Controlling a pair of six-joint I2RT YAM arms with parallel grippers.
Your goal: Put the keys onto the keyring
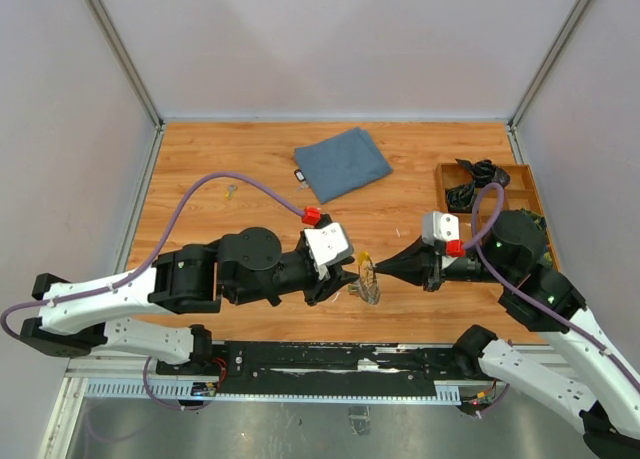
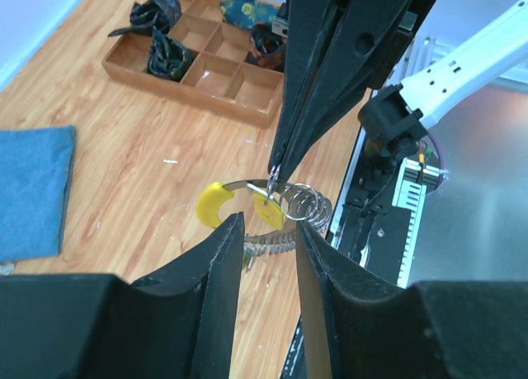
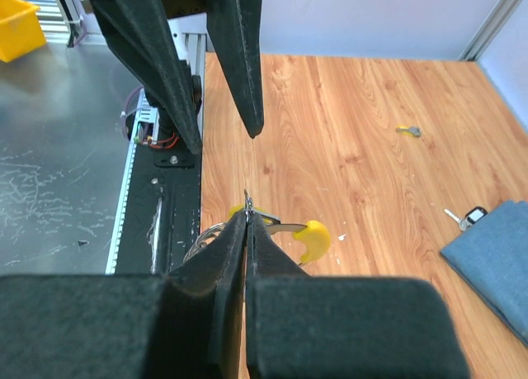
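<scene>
1. Where the two arms meet just inside the near edge of the bench [image 1: 200, 159], seen from above, the keyring [image 1: 369, 287] hangs between them with a yellow-headed key [image 1: 365, 257] at its top. The right gripper [image 1: 384, 270] touches it from the right, and the left gripper [image 1: 350, 279] sits just to its left. A blue cloth [image 1: 342, 164] lies toward the far edge, and a compartment tray [image 1: 520, 179] stands by the right edge.
2. From the left wrist, the left gripper [image 2: 270, 226] stands partly open with a narrow gap and holds nothing. The coiled keyring [image 2: 304, 201] and the yellow key [image 2: 213, 204] sit just beyond its fingertips [image 2: 235, 230]. The right gripper [image 2: 272, 171] comes down from above, clamped on the ring's thin wire.
3. From the right wrist, the right gripper [image 3: 247, 222] is pressed fully together, pinching the keyring [image 3: 206, 234] beside the yellow key [image 3: 313, 239]. The left gripper [image 3: 224, 138] hangs above, its fingers apart and clear of the ring.
</scene>
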